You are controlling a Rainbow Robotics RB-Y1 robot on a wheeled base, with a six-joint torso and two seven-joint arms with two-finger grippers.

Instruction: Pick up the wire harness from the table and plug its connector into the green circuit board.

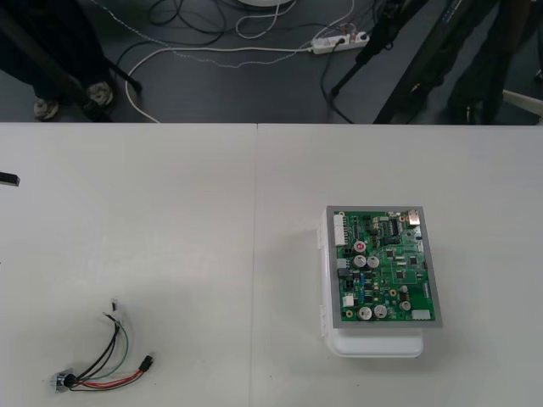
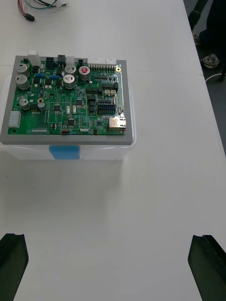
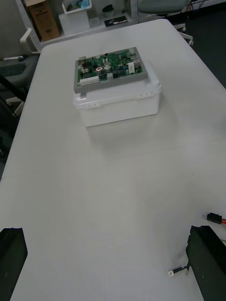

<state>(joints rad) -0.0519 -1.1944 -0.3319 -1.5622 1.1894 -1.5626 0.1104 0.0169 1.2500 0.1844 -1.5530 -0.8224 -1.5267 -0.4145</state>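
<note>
Jaws on the left gripper (image 3: 110, 265) and right gripper (image 2: 110, 265) stand wide apart, holding nothing. On the table (image 1: 170, 212), the green board (image 1: 383, 267) sits on its white base (image 1: 377, 346). The wire harness (image 1: 102, 360) lies well apart, near the left arm. Picking up and plugging both remain.

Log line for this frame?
thin red-black-green wire harness: on table, unplugged | green circuit board: on white base | left gripper, right gripper: open
</note>
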